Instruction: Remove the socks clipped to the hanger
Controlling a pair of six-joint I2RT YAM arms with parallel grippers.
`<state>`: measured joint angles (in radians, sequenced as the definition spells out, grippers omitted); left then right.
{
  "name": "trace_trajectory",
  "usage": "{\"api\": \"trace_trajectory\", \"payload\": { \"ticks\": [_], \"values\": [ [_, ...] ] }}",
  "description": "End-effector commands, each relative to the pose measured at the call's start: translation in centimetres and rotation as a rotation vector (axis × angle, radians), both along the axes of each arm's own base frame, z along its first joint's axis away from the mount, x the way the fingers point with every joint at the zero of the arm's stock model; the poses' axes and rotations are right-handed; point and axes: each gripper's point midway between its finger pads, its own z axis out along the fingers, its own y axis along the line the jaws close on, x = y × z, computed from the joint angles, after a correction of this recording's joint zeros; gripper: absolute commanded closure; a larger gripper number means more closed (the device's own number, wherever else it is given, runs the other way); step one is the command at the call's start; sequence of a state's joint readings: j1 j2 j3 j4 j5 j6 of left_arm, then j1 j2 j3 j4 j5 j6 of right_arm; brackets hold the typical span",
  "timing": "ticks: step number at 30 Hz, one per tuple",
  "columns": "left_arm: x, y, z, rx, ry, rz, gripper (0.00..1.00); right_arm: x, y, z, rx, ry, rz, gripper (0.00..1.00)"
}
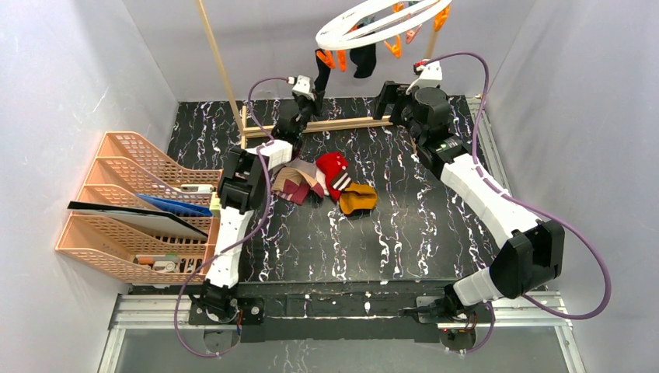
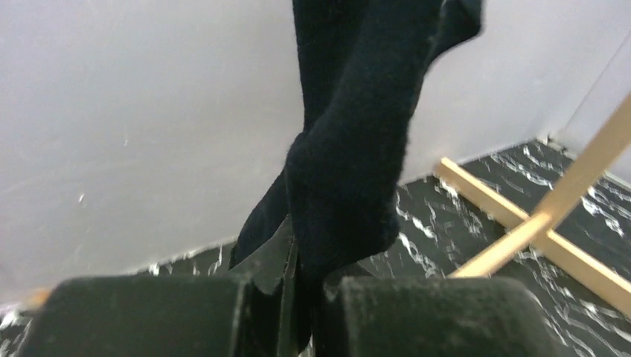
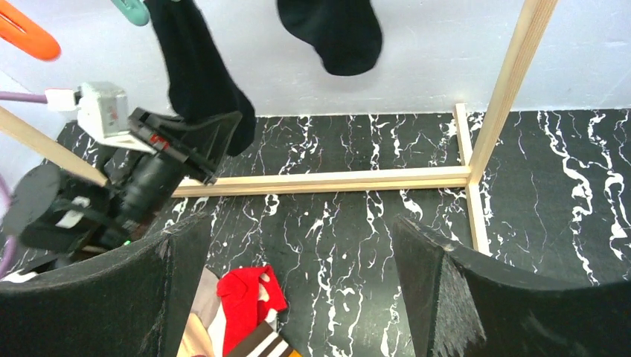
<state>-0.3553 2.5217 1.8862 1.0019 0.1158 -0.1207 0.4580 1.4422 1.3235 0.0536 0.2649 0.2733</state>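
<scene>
The white ring hanger [image 1: 381, 23] hangs tilted at the top, with orange clothespins [image 1: 334, 58] under it. Two dark socks are clipped to it: one on the left [image 1: 322, 66] and one on the right [image 1: 363, 61]. My left gripper [image 1: 315, 97] is shut on the lower end of the left dark sock [image 2: 350, 149], which runs up from between the fingers [image 2: 387, 312]. From the right wrist, that sock [image 3: 197, 74] and the other dark sock [image 3: 335, 30] both dangle. My right gripper [image 3: 298, 282] stands wide open and empty above the table, right of the socks.
A pile of loose socks [image 1: 326, 183], red, striped, mustard, beige and maroon, lies mid-table. The wooden rack frame [image 1: 326, 124] crosses the back, with an upright [image 1: 217, 62] at the left. Peach file trays [image 1: 132, 202] stand along the left wall.
</scene>
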Motion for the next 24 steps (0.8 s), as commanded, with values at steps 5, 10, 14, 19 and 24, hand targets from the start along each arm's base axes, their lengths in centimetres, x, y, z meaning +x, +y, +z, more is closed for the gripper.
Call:
{"api": "trace_trajectory", "payload": {
  "ticks": [5, 10, 14, 19, 24],
  "values": [
    [-9.6, 5.8, 11.2, 0.038, -0.134, 0.127, 1.0, -0.7, 1.0, 2.1, 0.035, -0.058, 0.027, 0.01],
    [-15.3, 7.8, 12.7, 0.058, -0.135, 0.166, 1.0, -2.5, 2.9, 3.3, 0.063, -0.096, 0.066, 0.01],
    [-19.6, 8.6, 13.7, 0.084, -0.154, 0.18, 1.0, -4.5, 4.3, 4.2, 0.072, -0.135, 0.095, 0.01],
    [-24.4, 8.9, 13.9, 0.105, -0.146, 0.156, 1.0, -7.5, 6.1, 5.9, 0.089, -0.195, 0.147, 0.01],
    [-27.9, 7.8, 13.3, 0.166, -0.118, 0.108, 1.0, -9.9, 7.9, 7.4, 0.092, -0.239, 0.183, 0.01]
  ]
}}
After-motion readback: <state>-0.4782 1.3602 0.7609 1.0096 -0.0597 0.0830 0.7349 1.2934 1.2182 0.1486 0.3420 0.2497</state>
